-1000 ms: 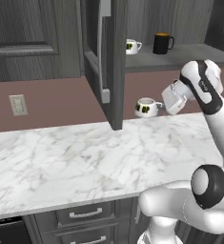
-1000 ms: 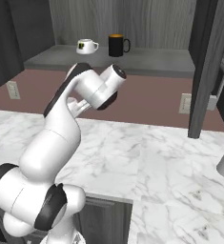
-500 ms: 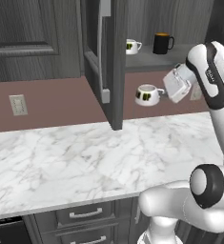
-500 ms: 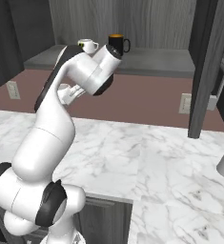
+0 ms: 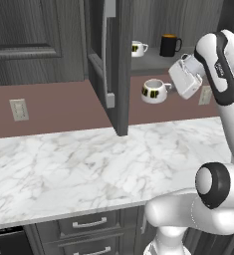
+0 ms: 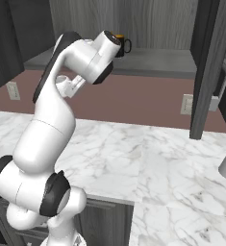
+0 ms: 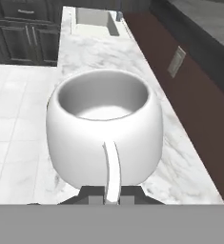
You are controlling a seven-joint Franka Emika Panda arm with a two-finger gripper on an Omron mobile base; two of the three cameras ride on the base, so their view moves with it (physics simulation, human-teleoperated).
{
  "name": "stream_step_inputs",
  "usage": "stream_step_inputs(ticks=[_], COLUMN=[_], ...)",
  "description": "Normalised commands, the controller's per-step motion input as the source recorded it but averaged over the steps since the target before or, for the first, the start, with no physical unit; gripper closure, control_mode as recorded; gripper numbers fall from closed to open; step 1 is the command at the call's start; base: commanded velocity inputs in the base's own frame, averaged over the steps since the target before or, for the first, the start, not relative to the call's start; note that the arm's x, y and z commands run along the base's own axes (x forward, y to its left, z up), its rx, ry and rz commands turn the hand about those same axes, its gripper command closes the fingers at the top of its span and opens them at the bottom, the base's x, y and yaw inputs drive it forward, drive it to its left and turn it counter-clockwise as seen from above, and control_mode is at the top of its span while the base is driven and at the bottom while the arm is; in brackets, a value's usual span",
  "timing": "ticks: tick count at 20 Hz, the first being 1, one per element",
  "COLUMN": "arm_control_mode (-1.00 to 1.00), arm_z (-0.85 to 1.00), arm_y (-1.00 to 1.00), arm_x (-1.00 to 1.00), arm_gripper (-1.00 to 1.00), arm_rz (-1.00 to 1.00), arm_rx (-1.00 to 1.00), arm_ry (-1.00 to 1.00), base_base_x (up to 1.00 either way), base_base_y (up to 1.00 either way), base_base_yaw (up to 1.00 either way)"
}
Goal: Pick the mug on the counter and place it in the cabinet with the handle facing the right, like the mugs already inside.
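Mug being held in the air just below the open cabinet shelf.

The gripper is clenching the loop handle of the mug, holding it upright above the counter, beside the cabinet door. Its dark green-yellow patch is carrying no readable writing. On the shelf the mugs are sitting, white beside black; no lettering is legible there either.
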Motion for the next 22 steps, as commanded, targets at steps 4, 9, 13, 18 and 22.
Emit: stream_step_inputs(ticks=[4, 9, 13, 18, 22], arm_control_mode=[-1.00, -1.00, -1.00, -1.00, -1.00], arm_z=[0.30, 0.22, 0.16, 0.32, 0.46], arm_y=[0.00, 0.00, 0.00, -0.01, -0.08], arm_x=[0.08, 0.04, 0.00, 0.09, 0.18], arm_gripper=[1.00, 1.00, 1.00, 1.00, 1.00], arm_rz=[0.07, 0.04, 0.03, 0.01, -0.02], arm_rx=[-0.01, 0.08, 0.13, -0.01, 0.00], arm_ry=[-0.19, -0.25, -0.20, 0.10, 0.20], base_base_x=[0.00, 0.00, 0.00, 0.00, 0.00], base_base_y=[0.00, 0.00, 0.00, 0.00, 0.00], base_base_yaw=[0.00, 0.00, 0.00, 0.00, 0.00])
